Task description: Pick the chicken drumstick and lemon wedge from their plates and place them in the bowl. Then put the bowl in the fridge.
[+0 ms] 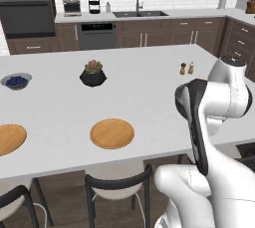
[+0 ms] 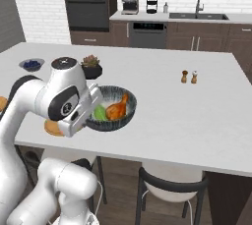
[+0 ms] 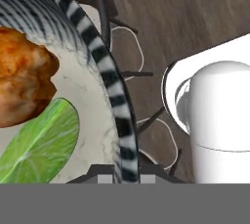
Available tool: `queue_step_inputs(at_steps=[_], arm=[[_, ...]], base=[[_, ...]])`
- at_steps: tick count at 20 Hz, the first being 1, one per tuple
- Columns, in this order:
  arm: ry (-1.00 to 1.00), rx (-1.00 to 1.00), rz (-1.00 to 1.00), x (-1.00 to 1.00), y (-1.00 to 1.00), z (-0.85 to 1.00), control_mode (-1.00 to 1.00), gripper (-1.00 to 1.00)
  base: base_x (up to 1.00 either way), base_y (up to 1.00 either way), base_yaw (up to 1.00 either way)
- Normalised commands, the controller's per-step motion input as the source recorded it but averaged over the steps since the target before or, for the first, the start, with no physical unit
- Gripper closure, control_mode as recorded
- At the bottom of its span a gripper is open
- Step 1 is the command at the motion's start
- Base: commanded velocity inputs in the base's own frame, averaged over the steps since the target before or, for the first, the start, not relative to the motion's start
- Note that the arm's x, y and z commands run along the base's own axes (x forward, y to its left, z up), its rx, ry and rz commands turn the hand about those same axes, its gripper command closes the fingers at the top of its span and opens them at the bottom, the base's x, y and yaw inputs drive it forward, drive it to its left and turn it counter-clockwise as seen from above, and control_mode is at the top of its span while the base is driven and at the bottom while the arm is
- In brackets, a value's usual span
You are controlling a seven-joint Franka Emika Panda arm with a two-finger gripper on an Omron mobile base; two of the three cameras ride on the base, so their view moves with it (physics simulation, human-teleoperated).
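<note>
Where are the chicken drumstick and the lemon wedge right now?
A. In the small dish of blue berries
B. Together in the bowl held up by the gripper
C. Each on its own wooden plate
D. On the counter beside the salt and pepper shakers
B: the chicken drumstick and the lemon wedge lie side by side in the bowl, whose rim the gripper clamps; both plates are bare.

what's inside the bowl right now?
The drumstick and the lemon wedge lie side by side in the bowl, touching. The gripper is shut on the bowl's rim. The bowl floor beneath the two pieces is covered.
</note>
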Motion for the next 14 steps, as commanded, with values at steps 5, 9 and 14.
queue_step_inputs(at_steps=[5, 9, 14], arm=[[0.0, -0.01, 0.0, -0.82, 0.2, 0.3, -1.0, 1.0], [-0.04, -0.01, 0.09, -0.84, 0.0, 0.34, -1.0, 1.0], [-0.01, -0.03, 0.08, -0.29, -0.01, 0.18, 1.0, 1.0]], base=[[0.0, 0.0, 0.0], [0.0, 0.0, 0.0], [0.0, -0.15, 0.01]])
